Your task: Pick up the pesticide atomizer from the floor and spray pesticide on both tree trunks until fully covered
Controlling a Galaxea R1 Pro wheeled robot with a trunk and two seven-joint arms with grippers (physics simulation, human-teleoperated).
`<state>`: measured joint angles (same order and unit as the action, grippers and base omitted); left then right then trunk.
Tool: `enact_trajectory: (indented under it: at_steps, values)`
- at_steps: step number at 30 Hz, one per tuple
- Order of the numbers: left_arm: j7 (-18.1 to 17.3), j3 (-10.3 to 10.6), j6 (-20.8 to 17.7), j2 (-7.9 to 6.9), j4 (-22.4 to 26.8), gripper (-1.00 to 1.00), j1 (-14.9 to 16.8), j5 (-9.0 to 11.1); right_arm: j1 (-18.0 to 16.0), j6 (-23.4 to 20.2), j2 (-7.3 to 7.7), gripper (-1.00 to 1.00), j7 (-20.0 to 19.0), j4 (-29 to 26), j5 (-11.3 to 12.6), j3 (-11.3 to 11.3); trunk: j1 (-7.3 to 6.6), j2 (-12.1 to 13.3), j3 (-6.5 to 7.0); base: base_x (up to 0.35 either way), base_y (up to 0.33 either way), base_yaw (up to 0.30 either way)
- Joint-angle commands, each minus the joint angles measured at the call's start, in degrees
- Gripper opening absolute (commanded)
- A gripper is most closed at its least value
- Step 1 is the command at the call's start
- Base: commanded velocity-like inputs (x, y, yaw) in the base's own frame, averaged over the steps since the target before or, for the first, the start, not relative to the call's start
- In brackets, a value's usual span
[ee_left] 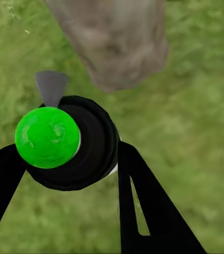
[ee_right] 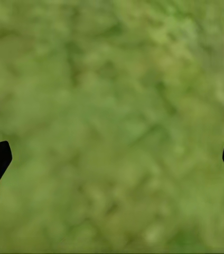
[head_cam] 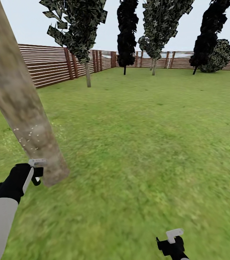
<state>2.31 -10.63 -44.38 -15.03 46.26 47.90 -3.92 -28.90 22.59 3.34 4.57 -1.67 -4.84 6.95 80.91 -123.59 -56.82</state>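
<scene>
At the lower left of the head view the left gripper point(head_cam: 35, 172) hovers just beside the foot of a thick beige-grey tree trunk point(head_cam: 19, 97), which leans from the upper left corner down to the lawn point(head_cam: 140, 144). Its jaws are clenched on the pesticide atomizer point(ee_left: 70, 140): in the left wrist view the black fingers point(ee_left: 143, 201) flank a round black body with a bright green cap and a small grey nozzle that points toward the trunk base point(ee_left: 117, 42). Holding it this close and aimed at the bark seems meant to land the spray on the trunk rather than on the grass. A sprinkle of white pesticide specks point(head_cam: 30, 137) sits on the lower trunk, so coverage looks partial, with the upper bark bare.

The right gripper point(head_cam: 173, 242) waits at the bottom edge, right of centre; its jaws are released and wide apart over plain grass, carrying nothing, presumably kept clear of the spraying. Another pale-trunked tree point(head_cam: 88, 74) stands near the slatted fence point(head_cam: 53, 65) in the upper left.
</scene>
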Motion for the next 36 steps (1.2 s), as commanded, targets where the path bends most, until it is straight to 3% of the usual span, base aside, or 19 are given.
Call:
enact_trajectory:
  at_steps: [1,7,10,14,17,19,21,24,25,26,27,29,36]
  values:
    - [0.0,0.0,0.0,0.01,0.0,-1.00,0.0,0.0,0.0,0.0,0.00,1.00,0.0,0.0,0.0,0.0,0.00,0.0,0.00,0.001,-0.270,0.000]
    - [-0.1,-0.1,0.0,-0.21,0.0,-1.00,0.0,-0.3,0.0,0.0,0.00,1.00,0.0,0.0,0.0,0.0,0.00,0.0,0.00,0.000,-0.270,0.000]
    - [-0.3,-0.4,0.0,-2.45,-0.3,-1.00,0.0,-0.5,0.0,0.0,0.00,1.00,0.1,0.0,0.0,0.0,0.00,0.0,0.00,0.000,-0.270,0.000]
    - [0.0,-0.5,0.1,-2.52,-0.5,-1.00,-1.2,-0.4,0.0,0.0,0.00,1.00,0.0,0.0,0.0,0.0,0.00,0.0,0.00,0.171,-0.155,0.123]
    - [-0.1,-4.0,3.9,-3.18,-0.6,-1.00,-4.8,-0.7,0.0,0.0,0.00,1.00,0.0,0.0,0.0,0.0,0.00,0.0,0.00,0.284,-0.004,0.274]
    - [-0.2,-4.8,5.1,-2.17,-0.6,-1.00,-5.4,-0.5,0.0,0.0,0.00,1.00,0.0,0.0,0.0,0.0,0.00,0.0,0.00,0.054,0.000,0.276]
    - [-0.1,-4.6,5.3,2.34,-1.1,-1.00,-5.3,-0.6,0.0,0.0,0.00,1.00,0.0,0.0,0.0,0.0,0.00,0.0,0.00,0.007,0.000,0.260]
    - [-0.1,-4.2,5.1,3.74,-1.1,-1.00,-4.8,-0.4,0.0,0.0,0.00,1.00,0.0,0.0,0.0,0.0,0.00,0.0,0.00,0.001,0.000,0.079]
    - [-0.2,-4.1,5.2,3.43,-1.2,-1.00,-4.7,-0.6,0.0,0.0,0.02,1.00,0.0,0.0,0.0,0.0,0.00,0.0,0.00,0.000,0.000,0.011]
    - [-0.2,-4.4,5.4,1.66,-1.2,-1.00,-5.2,-0.7,0.0,0.0,0.17,1.00,0.0,0.0,-0.1,0.0,0.00,0.0,0.00,0.000,0.000,0.003]
    - [-0.2,-4.5,6.0,-0.99,-1.8,-1.00,-5.4,-0.5,0.0,0.0,0.27,1.00,0.0,0.0,-0.1,0.0,0.00,0.0,0.00,0.000,0.000,0.000]
    - [-0.1,-4.6,10.3,-2.65,-5.4,-1.00,-5.4,-0.6,0.0,0.0,0.29,1.00,0.0,0.0,-0.1,0.0,0.00,0.0,0.00,0.000,0.000,0.000]
    - [0.0,-4.6,12.3,-0.44,-8.6,-1.00,-5.5,-0.3,0.0,0.0,0.33,1.00,0.0,0.0,-0.1,0.0,0.00,0.0,0.00,0.135,0.000,0.000]
